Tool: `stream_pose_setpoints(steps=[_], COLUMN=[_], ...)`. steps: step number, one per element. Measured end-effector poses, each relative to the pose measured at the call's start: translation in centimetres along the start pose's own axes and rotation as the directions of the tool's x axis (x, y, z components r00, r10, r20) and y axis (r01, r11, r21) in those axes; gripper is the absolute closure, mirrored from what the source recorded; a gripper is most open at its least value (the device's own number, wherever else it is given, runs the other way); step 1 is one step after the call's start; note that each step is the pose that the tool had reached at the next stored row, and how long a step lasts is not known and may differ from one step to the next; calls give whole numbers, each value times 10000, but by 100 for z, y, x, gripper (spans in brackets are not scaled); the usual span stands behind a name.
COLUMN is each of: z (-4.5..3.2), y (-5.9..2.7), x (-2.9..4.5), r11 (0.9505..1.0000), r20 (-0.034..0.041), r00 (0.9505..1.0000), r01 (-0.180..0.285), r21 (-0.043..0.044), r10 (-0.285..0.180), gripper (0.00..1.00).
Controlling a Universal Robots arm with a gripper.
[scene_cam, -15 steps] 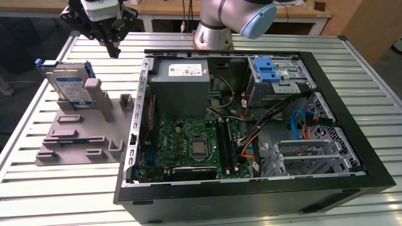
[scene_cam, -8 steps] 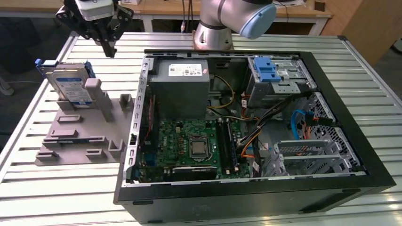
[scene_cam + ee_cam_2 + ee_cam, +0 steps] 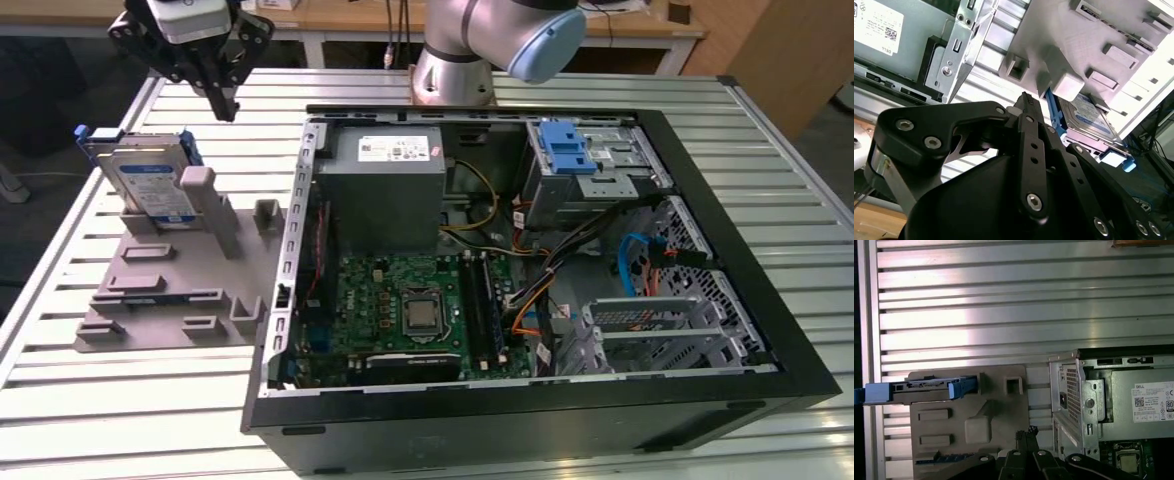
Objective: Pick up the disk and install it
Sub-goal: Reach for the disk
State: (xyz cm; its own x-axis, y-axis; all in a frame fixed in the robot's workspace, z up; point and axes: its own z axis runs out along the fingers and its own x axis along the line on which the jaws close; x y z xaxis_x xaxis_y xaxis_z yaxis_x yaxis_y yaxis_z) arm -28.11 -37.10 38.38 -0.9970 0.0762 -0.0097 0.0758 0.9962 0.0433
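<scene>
The robot's silver-grey tubular arm (image 3: 461, 40) has a rounded pale blue joint cap (image 3: 545, 45). Its matte black gripper (image 3: 1026, 100) is built of jointed link bars pinned with silver hex-socket screws (image 3: 1034, 201), beneath a white-and-grey block (image 3: 187, 18) at the wrist.

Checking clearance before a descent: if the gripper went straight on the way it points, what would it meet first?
The gripper would probably meet the grey fixture plate, near its edge by the computer case, not the disk. Depth is unclear; it might reach the slatted table.
</scene>
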Motion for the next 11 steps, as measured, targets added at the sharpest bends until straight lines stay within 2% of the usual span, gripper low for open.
stream_pose_setpoints(steps=[11], z=[11], y=[23], x=[115], r11=[10000], r20=[-34], r00=[10000], r01=[-1], r21=[2], r10=[1], gripper=[89])
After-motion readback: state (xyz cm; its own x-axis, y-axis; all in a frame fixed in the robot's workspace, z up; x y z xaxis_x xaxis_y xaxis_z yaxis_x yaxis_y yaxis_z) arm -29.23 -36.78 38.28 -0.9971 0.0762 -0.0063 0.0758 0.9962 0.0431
